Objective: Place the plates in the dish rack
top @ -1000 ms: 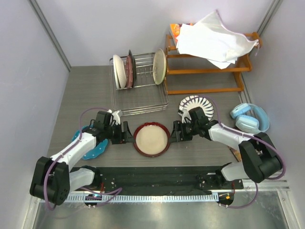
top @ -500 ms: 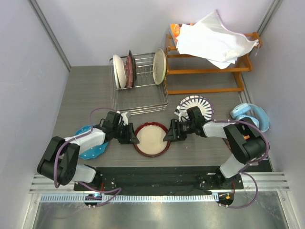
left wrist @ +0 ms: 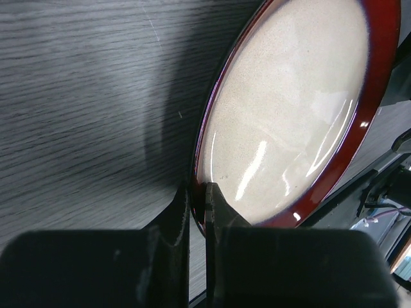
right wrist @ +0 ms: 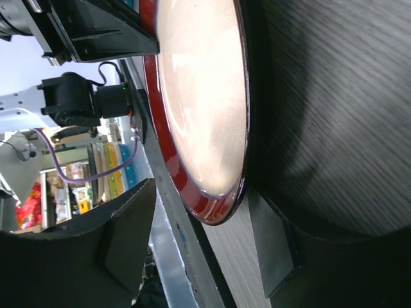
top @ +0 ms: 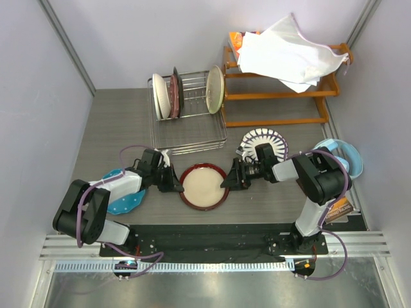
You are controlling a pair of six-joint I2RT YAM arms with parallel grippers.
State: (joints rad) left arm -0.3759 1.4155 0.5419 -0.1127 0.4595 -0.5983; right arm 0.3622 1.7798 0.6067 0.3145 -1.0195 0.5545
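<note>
The left gripper (top: 174, 182) is clamped tight on the left rim of the red-rimmed plate (top: 204, 187); in the wrist view its fingertips (left wrist: 181, 215) pinch that edge. The right gripper (top: 227, 181) stands parted, a jaw on either side of the plate's right rim, with gaps showing. The plate sits on the desk (top: 122, 128) between them, with bare desk behind it up to the dish rack (top: 192, 135). Both arms reach low and inward. The left forearm crosses the blue plate (top: 125, 200), and the right overlaps the striped plate (top: 264, 138). In the rack, on edge, are a pale plate (top: 158, 96) and a dark plate (top: 175, 93) at the left end, and a cream-green plate (top: 215, 90) at the right.
</note>
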